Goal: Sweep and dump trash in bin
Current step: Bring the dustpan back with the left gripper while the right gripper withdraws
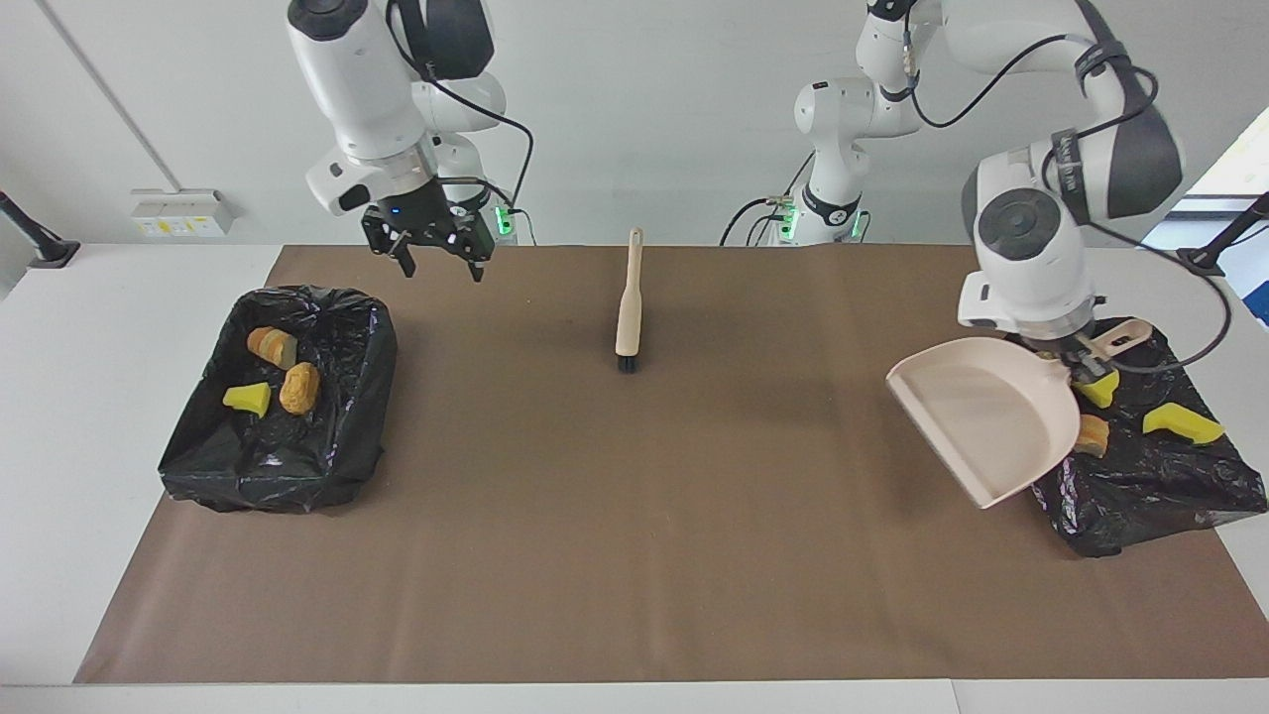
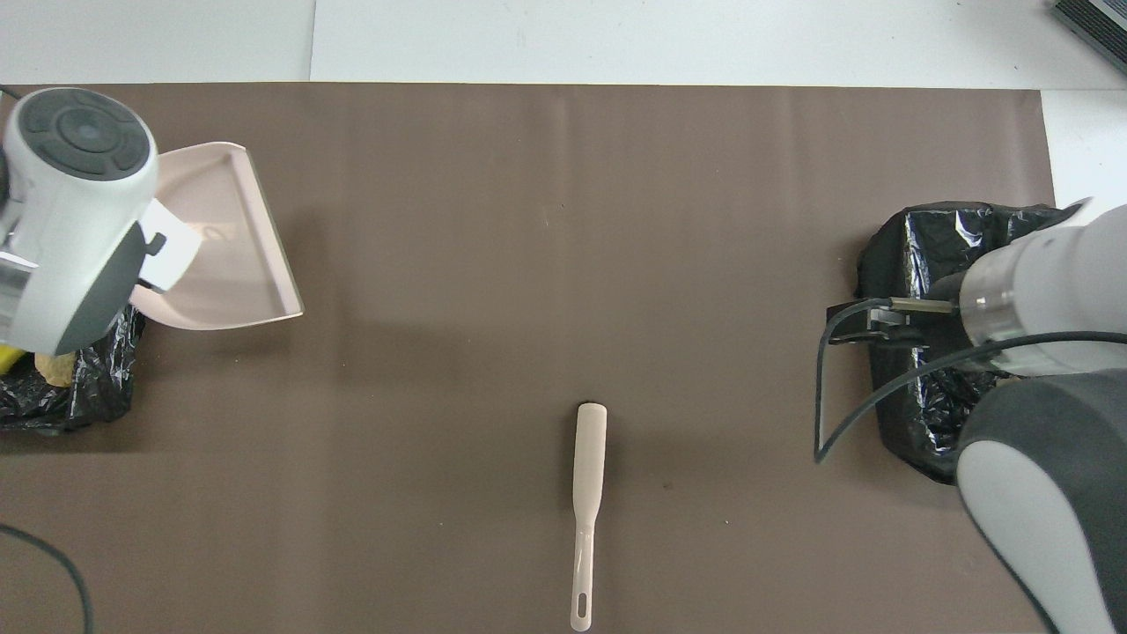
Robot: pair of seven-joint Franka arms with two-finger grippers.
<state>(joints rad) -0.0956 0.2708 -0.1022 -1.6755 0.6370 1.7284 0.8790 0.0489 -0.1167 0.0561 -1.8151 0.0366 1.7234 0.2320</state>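
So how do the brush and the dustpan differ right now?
The brush lies flat on the brown mat, free of both grippers; the dustpan is up in the air, held by its handle in the left gripper beside a black-lined bin. The brush is slim with dark bristles; the dustpan is a broad, empty scoop. Both are pale beige.

Bright, even light — soft shadows

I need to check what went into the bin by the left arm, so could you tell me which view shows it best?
The facing view: the bin lies open to it, with yellow sponge bits and part of a bread roll visible beside the dustpan. In the overhead view the left arm covers the upper part of it; only the lower part shows, with a little sponge and bread.
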